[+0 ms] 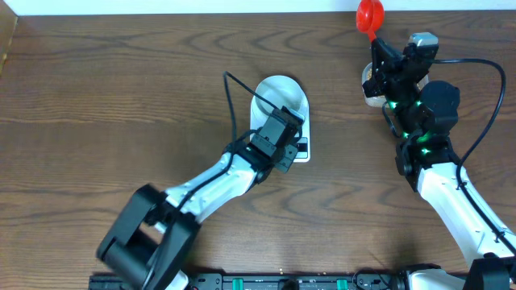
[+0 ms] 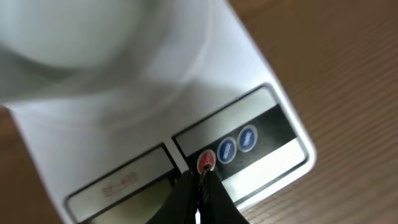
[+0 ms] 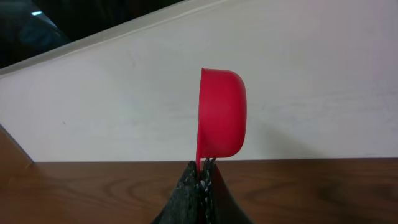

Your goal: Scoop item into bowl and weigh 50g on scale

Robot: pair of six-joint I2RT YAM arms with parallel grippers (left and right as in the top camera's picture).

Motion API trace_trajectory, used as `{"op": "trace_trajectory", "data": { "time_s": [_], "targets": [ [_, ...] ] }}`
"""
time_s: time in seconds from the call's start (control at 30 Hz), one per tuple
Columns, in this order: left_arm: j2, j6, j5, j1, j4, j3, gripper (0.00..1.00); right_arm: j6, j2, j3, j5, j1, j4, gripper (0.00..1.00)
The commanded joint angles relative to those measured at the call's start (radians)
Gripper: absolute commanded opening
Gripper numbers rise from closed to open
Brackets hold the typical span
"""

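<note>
From above, the left gripper [image 1: 284, 133], pinched shut and empty, hangs over the scale [image 1: 301, 150] at centre frame, the bowl [image 1: 278, 93] on it just above. Left wrist: its closed fingertips [image 2: 186, 196] meet the red button [image 2: 206, 163] at lower centre, where a slip could hit the blue buttons [image 2: 227, 150] or shove the scale. Right wrist: the right gripper [image 3: 202, 174] clamps a red scoop [image 3: 221, 115] on edge, with no beans in it.

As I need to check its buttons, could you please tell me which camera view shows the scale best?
The left wrist view: the scale fills it, with display and three buttons close up, the shut left gripper at the red one. Overhead, bowl and arm hide most of it. The right wrist view shows none of it.
</note>
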Motion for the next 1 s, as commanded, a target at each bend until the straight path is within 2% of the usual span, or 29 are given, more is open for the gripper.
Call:
{"op": "trace_trajectory", "data": {
  "time_s": [0.0, 0.67, 0.97],
  "targets": [
    [0.055, -0.005, 0.002, 0.002, 0.036, 0.014, 0.07, 0.006, 0.001, 0.028, 0.012, -0.004, 0.0, 0.01],
    [0.079, 0.018, 0.023, 0.002, 0.072, 0.014, 0.07, 0.006, 0.001, 0.028, -0.011, -0.004, -0.007, 0.01],
    [0.146, 0.013, 0.023, 0.002, 0.068, 0.014, 0.07, 0.006, 0.001, 0.028, -0.011, -0.004, -0.008, 0.01]
  ]
}}
